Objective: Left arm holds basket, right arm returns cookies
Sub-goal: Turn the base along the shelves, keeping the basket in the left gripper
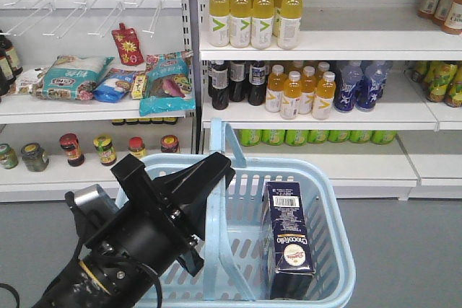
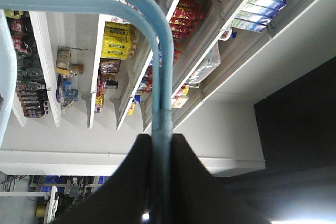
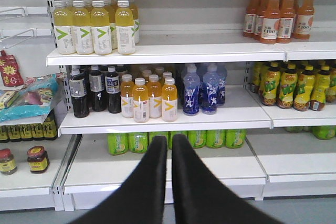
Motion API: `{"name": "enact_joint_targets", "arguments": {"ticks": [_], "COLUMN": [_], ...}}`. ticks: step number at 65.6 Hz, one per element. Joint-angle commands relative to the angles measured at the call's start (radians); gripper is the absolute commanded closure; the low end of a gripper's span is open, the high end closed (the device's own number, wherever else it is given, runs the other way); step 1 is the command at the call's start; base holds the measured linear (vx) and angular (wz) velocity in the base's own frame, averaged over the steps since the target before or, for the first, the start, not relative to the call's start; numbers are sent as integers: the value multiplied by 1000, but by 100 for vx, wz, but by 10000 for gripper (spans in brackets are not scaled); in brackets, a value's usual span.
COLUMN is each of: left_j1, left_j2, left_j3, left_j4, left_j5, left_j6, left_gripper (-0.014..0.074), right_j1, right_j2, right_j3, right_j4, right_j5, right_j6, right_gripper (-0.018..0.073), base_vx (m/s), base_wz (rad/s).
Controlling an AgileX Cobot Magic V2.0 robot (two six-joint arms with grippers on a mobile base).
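Left tool (image 2: 161, 148) is clamped on the raised handle (image 1: 219, 151) of the basket (image 1: 339, 279). One cookies box (image 1: 289, 239) stands on end inside it, right side, not yet picked. Right tool (image 3: 169, 148) is narrow, nearly closed and empty, facing the shelves (image 3: 210, 51). I judge this pre-grasp: next I shift along the shelves. Count: one basket, one box.

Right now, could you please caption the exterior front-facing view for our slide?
Left gripper holds the light blue basket, navy cookie box standing inside, before stocked drink and snack shelves.
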Motion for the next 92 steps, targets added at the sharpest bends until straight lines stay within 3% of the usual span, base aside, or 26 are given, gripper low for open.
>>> {"name": "enact_joint_targets", "arguments": {"ticks": [1, 55, 92], "left_j1": [-7, -7, -7], "left_j2": [-37, -37, -37], "left_j3": [-29, -29, -29], "left_j4": [23, 22, 22], "left_j5": [-279, -279, -279], "left_j6": [-5, -5, -5], "left_gripper": [599, 599, 599], "right_j1": [-1, -1, -1], "right_j2": [-13, -13, -13], "right_j3": [18, 18, 18], "right_j4": [-3, -3, -3], "right_j5": [-71, -70, -70], "right_j6": [-6, -6, -6], "right_gripper": [568, 568, 568], "base_vx": [45, 37, 18], "base_wz": [3, 0, -11]}}
